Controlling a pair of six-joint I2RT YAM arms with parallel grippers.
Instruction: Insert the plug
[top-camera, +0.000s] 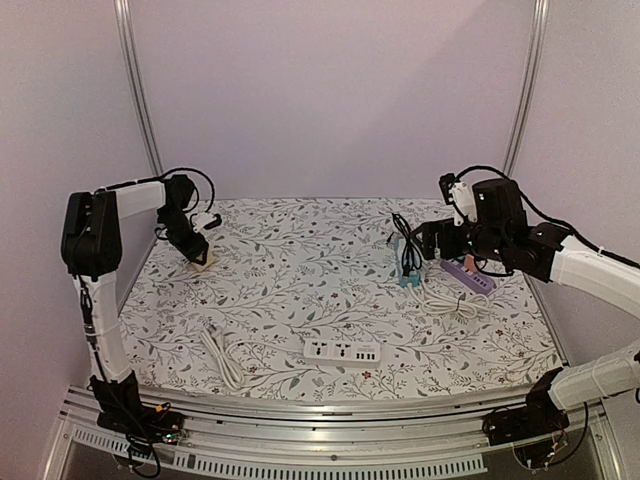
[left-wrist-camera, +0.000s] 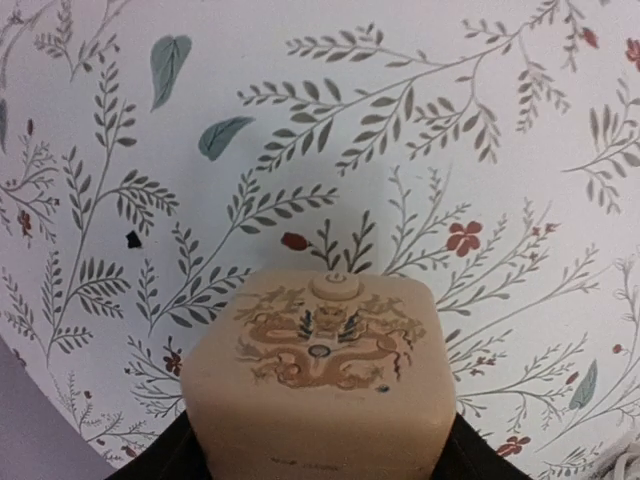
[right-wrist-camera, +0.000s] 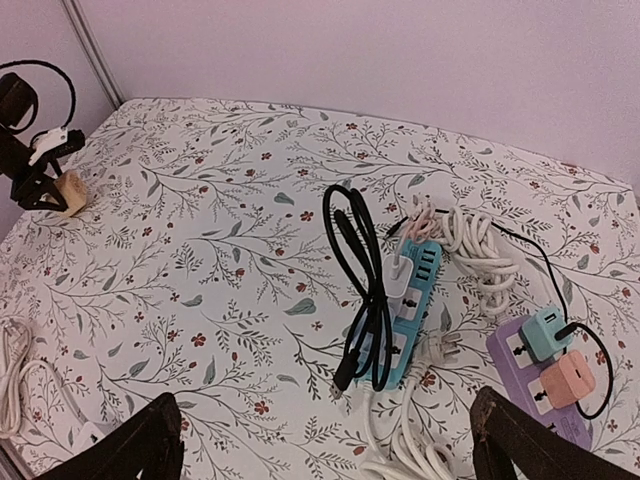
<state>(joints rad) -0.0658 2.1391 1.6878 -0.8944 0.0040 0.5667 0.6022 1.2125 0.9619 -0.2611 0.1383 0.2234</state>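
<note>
My left fingers (left-wrist-camera: 160, 462): one dark tip on each flank of the tan plug (left-wrist-camera: 320, 380), set close against it. They pinch it. The plug is a squat block with a dragon print on its face, held just above the floral tabletop (left-wrist-camera: 300, 120) at the far left.

My right fingers (right-wrist-camera: 150, 445): spread wide, nothing between them, hanging over the right side. Below them lies a blue power strip (right-wrist-camera: 428, 268) with a white charger (right-wrist-camera: 398, 280) plugged in and a black cable (right-wrist-camera: 362, 290) looped across it. Just beside it is a purple power strip (right-wrist-camera: 510, 372) carrying a teal adapter (right-wrist-camera: 548, 333) and a peach adapter (right-wrist-camera: 572, 380).

White power strip (top-camera: 342, 352) lies at the near edge, well apart from the plug. White cable (top-camera: 220, 358) is coiled to its left.
</note>
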